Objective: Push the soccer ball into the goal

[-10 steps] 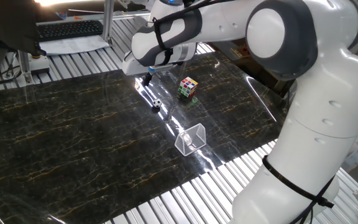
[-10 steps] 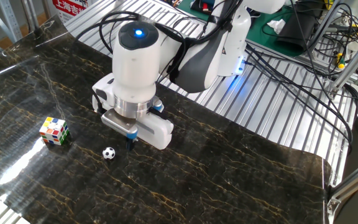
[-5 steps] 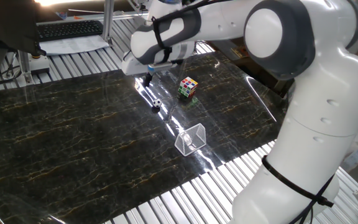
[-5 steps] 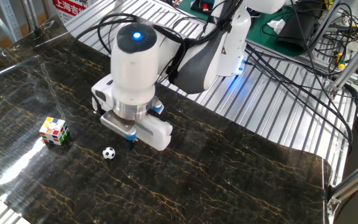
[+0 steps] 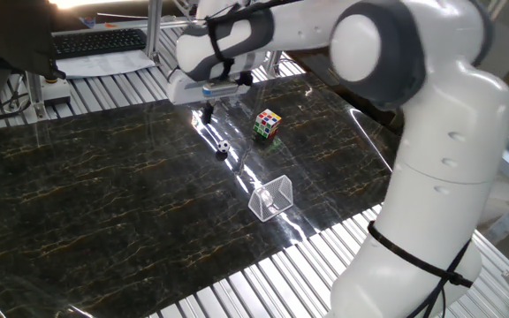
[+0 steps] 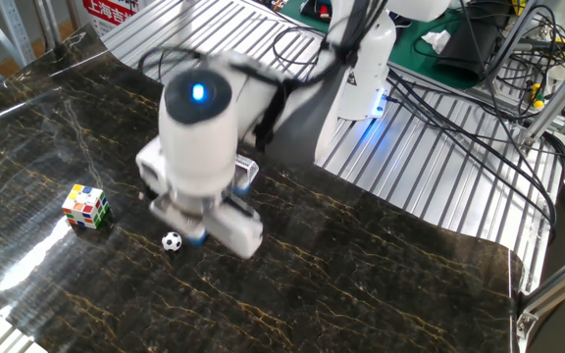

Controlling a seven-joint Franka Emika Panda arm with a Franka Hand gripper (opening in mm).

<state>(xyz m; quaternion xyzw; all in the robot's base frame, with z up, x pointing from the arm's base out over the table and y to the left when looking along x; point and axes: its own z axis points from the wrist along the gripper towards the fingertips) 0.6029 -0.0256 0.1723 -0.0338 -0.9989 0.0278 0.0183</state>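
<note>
The soccer ball (image 5: 223,147) is a tiny white ball with black patches on the dark marble table; it also shows in the other fixed view (image 6: 171,241). The goal (image 5: 270,197), a small silvery wire wedge with netting, lies nearer the table's front edge, beyond the ball from the gripper; it is out of view in the other fixed view. My gripper (image 5: 207,111) hangs above the table behind the ball, its dark fingertips close together with nothing between them. In the other fixed view the gripper (image 6: 196,238) is motion-blurred, right beside the ball.
A multicoloured Rubik's cube (image 5: 268,124) stands right of the ball, also seen in the other fixed view (image 6: 85,206). A keyboard (image 5: 95,41) lies behind the table. Cables (image 6: 459,88) hang over the ribbed metal bench. The robot's base (image 5: 440,203) stands at the right.
The arm has turned the gripper a little, almost on the spot, blurring. The ball, cube and goal have not moved.
</note>
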